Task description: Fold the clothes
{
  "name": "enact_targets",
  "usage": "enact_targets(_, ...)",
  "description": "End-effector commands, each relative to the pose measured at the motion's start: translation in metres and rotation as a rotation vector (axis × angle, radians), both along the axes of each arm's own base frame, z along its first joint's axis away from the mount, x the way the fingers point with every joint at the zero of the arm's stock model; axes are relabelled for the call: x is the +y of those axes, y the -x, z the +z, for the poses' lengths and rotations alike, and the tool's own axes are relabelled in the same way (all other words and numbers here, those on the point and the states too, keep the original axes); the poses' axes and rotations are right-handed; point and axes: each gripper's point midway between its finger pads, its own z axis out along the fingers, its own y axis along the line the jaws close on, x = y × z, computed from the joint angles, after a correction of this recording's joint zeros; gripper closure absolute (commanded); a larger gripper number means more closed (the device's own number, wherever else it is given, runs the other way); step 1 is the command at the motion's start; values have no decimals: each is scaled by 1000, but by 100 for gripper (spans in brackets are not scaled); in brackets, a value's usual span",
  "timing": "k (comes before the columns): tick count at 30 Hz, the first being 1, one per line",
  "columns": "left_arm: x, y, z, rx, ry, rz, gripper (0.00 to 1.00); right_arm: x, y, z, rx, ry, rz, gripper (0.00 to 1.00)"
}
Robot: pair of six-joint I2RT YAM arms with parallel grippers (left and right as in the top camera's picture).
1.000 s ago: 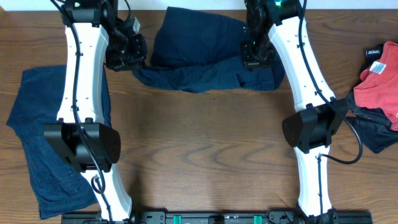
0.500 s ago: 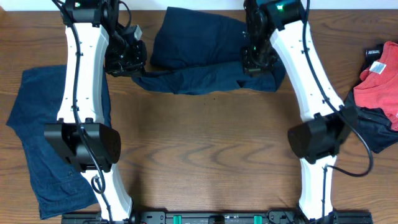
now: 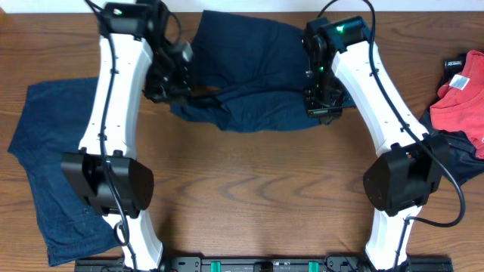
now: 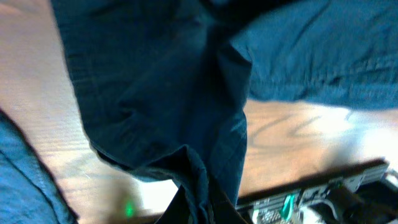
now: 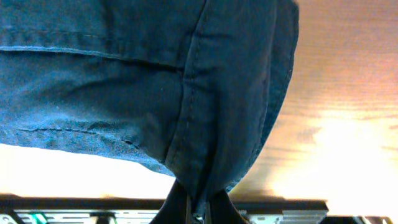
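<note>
Garment: navy garment (image 3: 249, 91) lies at far-centre of the desk (image 3: 257, 189), bunched, near edge doubled under.
L pincer: left pincer (image 3: 172, 81) is clamped tight on the garment's left corner; wrist view shows cloth hanging from the tips, high above the desk.
R pincer: right pincer (image 3: 323, 106) is pinched on the right corner along a stitched hem; cloth drapes down from it.
Change: vs a sec ago both arms sit nearer the near side of the desk, R more than L; the garment's near edge has come w/ them and the corners are lifted.
Meaning: looks like they're dragging/spreading it toward centre to lay it flat, so prep for the fold; no fold made yet.
Other cloth: blue garment (image 3: 45, 151) lies spread at desk's left edge, partly under L arm; red cloth (image 3: 461, 102) at right edge. Both untouched.
Risk: R leads L, so cloth may skew.
</note>
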Motion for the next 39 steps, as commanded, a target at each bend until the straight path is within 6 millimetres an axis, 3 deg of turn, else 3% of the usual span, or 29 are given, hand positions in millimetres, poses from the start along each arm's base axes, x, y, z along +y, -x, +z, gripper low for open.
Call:
enact_targets(1,-3,31,-5,95,-12,-11,94,-2,10,-6,14,31,-2,99)
enact_targets(14,17,91,-75,154,-112,68,94,8,58,-78,185,28,7,99)
enact_targets(18,19,96,-102,160,-123,67,94,6,76,-100,223,60,11,99)
enact_targets(22,26,98,-121,149,-162,78,94,-13,91,-117,254,123,-25,99)
enact_targets(30,31,103,-130,160,-189,93,94,-55,106,-137,300,189,-198,98)
enact_targets(39,30,97,-132,137,-184,96,94,-82,101,-142,304,167,-318,98)
